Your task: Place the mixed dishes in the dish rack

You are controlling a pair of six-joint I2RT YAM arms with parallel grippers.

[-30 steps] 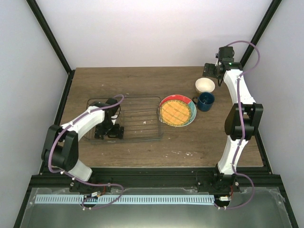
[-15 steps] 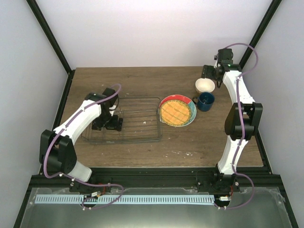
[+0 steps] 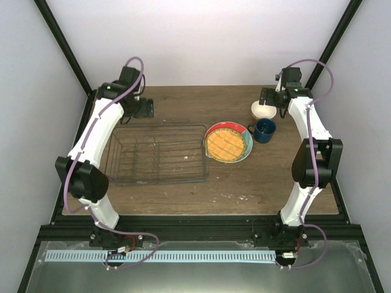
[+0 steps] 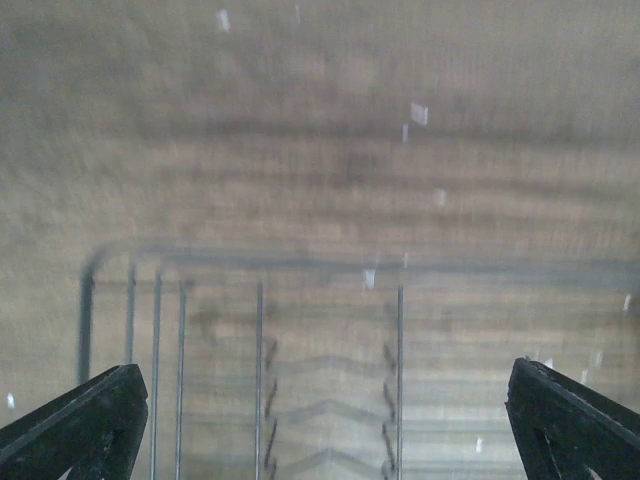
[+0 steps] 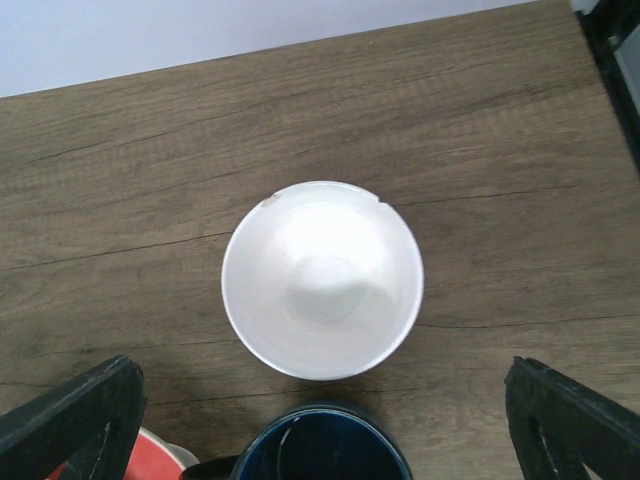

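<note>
Dish rack (image 3: 160, 180) lies on the left half of the worktop (image 3: 201, 104), with the left pincer (image 3: 145, 108) spread wide and gripping nothing just past its far edge. To the right, a yellow grid plate (image 3: 228, 143) rests on a red plate (image 3: 211, 132), a blue mug (image 3: 265, 129) stands just right of them, and the right pincer (image 3: 272, 96), also spread and holding nothing, hangs over the cream bowl (image 5: 322, 280) just beyond the mug.

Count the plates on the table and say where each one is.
3, all in one stack right of the dish rack: the yellow-orange grid-patterned plate on top, the red plate under it, a translucent pale plate lowest, only its rim showing. More may be hidden beneath.
</note>
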